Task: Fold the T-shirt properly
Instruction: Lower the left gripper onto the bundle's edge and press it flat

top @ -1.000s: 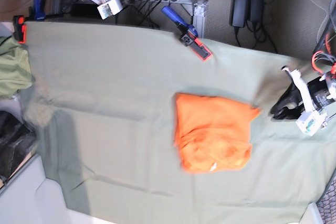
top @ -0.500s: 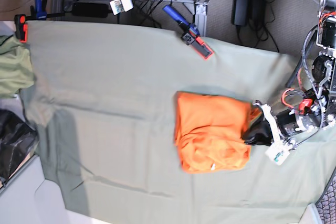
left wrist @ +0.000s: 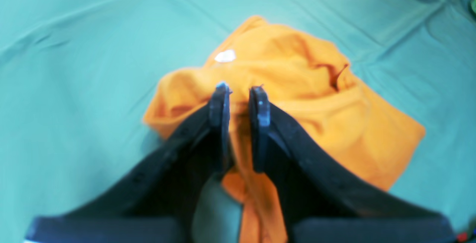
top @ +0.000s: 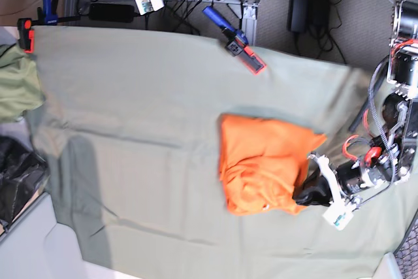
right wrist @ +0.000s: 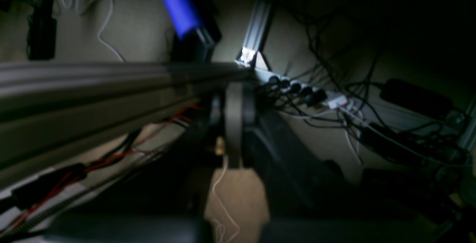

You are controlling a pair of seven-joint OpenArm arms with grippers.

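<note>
Here, the T-shirt (top: 264,164) is seen lying folded in a small orange pile on the pale green cloth (top: 144,109), a bit right of the middle. The left gripper (left wrist: 240,92) is in the air over the right side of the pile, and its narrow jaws seem to be slightly open with nothing between them, though the picture is blurry. The right gripper (right wrist: 232,98) is kept off the table, over dark cables (right wrist: 334,98), with its jaws squeezed together on nothing.
</note>
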